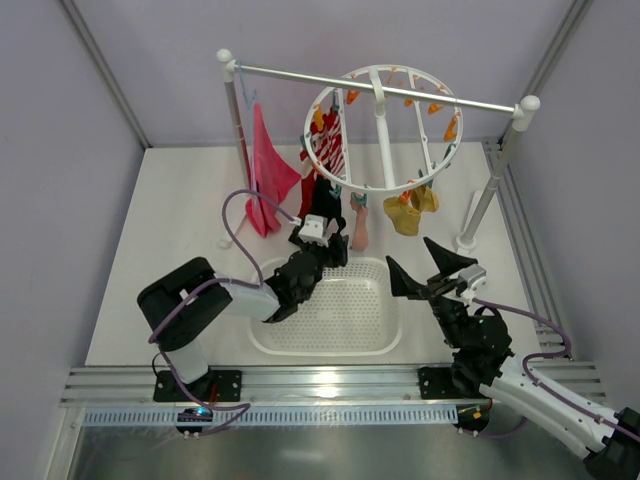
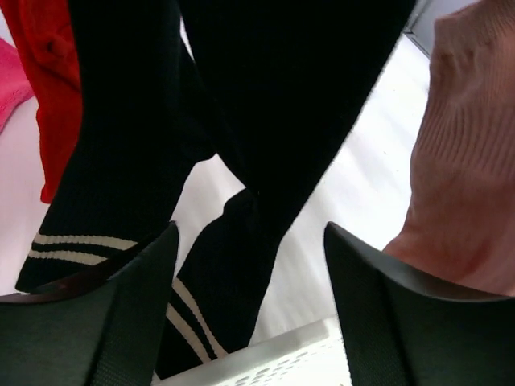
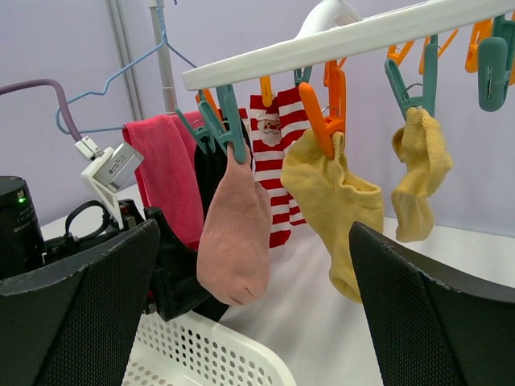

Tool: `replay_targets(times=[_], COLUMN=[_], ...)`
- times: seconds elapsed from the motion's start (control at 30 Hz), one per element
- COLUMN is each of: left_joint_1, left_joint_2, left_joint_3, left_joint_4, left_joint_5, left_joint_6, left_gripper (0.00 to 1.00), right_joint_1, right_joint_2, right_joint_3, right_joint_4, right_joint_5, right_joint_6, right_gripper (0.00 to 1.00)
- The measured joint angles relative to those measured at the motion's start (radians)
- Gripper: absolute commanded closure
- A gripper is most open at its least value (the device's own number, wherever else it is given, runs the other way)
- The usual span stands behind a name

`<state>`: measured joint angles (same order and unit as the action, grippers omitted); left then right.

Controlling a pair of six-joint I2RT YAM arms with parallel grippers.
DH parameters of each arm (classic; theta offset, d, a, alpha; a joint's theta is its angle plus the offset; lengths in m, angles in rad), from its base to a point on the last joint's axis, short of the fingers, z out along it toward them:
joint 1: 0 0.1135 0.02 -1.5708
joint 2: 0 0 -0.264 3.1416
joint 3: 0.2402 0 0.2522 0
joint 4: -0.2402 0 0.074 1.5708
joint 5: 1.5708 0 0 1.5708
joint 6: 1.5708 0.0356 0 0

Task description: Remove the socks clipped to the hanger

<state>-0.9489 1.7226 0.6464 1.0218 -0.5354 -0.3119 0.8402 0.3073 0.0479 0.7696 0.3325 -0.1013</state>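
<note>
The top external view is taken from above and behind the arm bases (image 1: 197, 383), angled down and forward. The whole white table (image 1: 180, 250), the white perforated plastic basket (image 1: 340, 315) and the white round plastic hanger ring (image 1: 383, 130) are covered from a distance. The left wrist view is aimed forward between the dark fingers (image 2: 121, 322) of the left gripper, very close to the black white-striped socks (image 2: 265, 121), which fill most of it. The right wrist view is directed roughly level across the basket toward the hanger, from farther back. The pale pink ribbed sock (image 3: 235, 241) and the basket rim are shared by all three views.
</note>
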Motion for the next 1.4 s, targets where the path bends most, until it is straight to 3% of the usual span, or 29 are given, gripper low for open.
replay_targets(times=[0.1,0.13,0.2,0.47,0.83,1.03,1.4], left_joint_1=[0.0,0.0,0.0,-0.036,-0.1,-0.128,-0.151], left_joint_2=[0.016,0.019,0.024,0.007,-0.145,-0.246,-0.471], left_joint_3=[0.018,0.022,0.029,-0.002,-0.138,-0.215,-0.3], left_joint_4=[-0.01,-0.015,-0.03,-0.013,0.068,0.097,0.04], left_joint_5=[-0.032,-0.039,-0.049,-0.085,-0.137,-0.147,-0.144], left_joint_6=[-0.006,-0.008,-0.01,0.036,0.12,0.148,0.162], left_gripper=[0.64,0.84,1.0,1.0,1.0,1.0,1.0], right_joint_1=[0.0,0.0,0.0,0.0,0.0,0.003,0.042], right_joint_2=[0.0,-0.002,-0.005,-0.007,0.122,0.176,0.295], right_joint_3=[0.0,0.0,0.0,0.0,0.0,0.012,0.323], right_joint_4=[0.0,0.0,-0.001,-0.006,-0.001,-0.081,-0.27], right_joint_5=[-0.003,-0.004,-0.005,-0.013,-0.053,-0.08,-0.114], right_joint_6=[0.0,0.0,0.0,0.001,-0.017,-0.01,-0.001], right_gripper=[0.0,0.0,0.0,0.0,0.0,0.0,0.0])
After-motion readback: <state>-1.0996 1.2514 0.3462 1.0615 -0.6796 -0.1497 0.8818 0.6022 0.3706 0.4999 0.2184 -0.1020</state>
